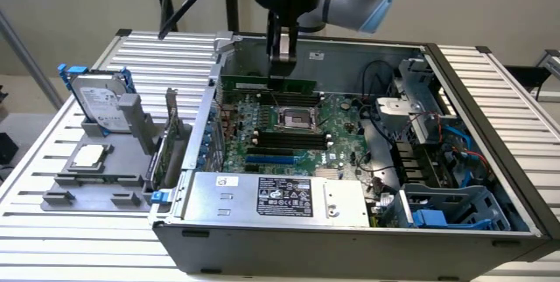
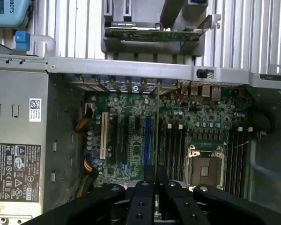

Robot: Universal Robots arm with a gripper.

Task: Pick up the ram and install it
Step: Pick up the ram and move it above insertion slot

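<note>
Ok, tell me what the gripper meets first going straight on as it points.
The gripper, shut on the ram, would probably meet the motherboard first, near the black slots; depth is unclear.

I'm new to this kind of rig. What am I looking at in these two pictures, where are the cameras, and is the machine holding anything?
It is one robot arm with a two-fingered gripper. One picture comes from a camera off the arm, the other from a camera on its wrist. On the slatted table lies an open computer case with its motherboard exposed. Beside it a grey holder carries a hard drive, a processor chip and an expansion card. The gripper is shut on the ram, a thin green strip, above the motherboard.
</note>
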